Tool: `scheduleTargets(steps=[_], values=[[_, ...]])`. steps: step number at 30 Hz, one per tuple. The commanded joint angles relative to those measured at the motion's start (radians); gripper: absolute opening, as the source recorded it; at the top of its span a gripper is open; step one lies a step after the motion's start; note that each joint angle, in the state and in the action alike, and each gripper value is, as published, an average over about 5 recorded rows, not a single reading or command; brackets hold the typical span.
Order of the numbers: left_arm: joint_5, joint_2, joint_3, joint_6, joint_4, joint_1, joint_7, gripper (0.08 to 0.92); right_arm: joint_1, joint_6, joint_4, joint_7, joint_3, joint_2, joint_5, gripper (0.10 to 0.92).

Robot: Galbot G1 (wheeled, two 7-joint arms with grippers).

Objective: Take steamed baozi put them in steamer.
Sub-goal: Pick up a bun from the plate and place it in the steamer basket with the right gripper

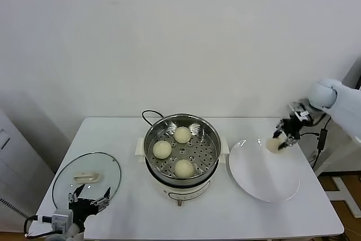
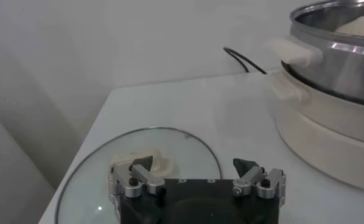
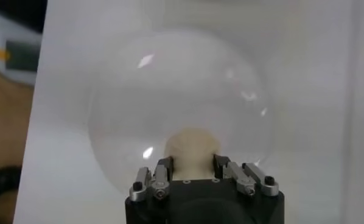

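Three baozi sit in the steamer while the right gripper clamps a fourth baozi over the plate; left gripper gapes wide.

We see the steamer only in part from the left wrist, cut by the edge, one baozi barely topping its rim. From the right wrist, the right gripper's body covers the lower part of the held baozi. The glass lid runs partly behind the left gripper.
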Motion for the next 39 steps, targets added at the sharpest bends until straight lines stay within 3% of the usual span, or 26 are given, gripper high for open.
scheduleTargets(steps=[1, 13, 39], values=[[0.0, 0.004, 0.003, 0.005, -0.003, -0.004, -0.002, 0.823, 0.4, -0.209, 0.233, 0.07, -0.338, 0.04, 0.367, 0.433], [0.0, 0.004, 0.002, 0.003, -0.008, 0.001, -0.002, 0.823, 0.412, -0.372, 0.275, 0.25, -0.332, 0.235, 0.607, 0.437], [0.001, -0.005, -0.003, 0.002, -0.016, 0.011, -0.001, 0.823, 0.168, -0.512, 0.351, 0.494, -0.251, 0.331, 0.608, 0.436]])
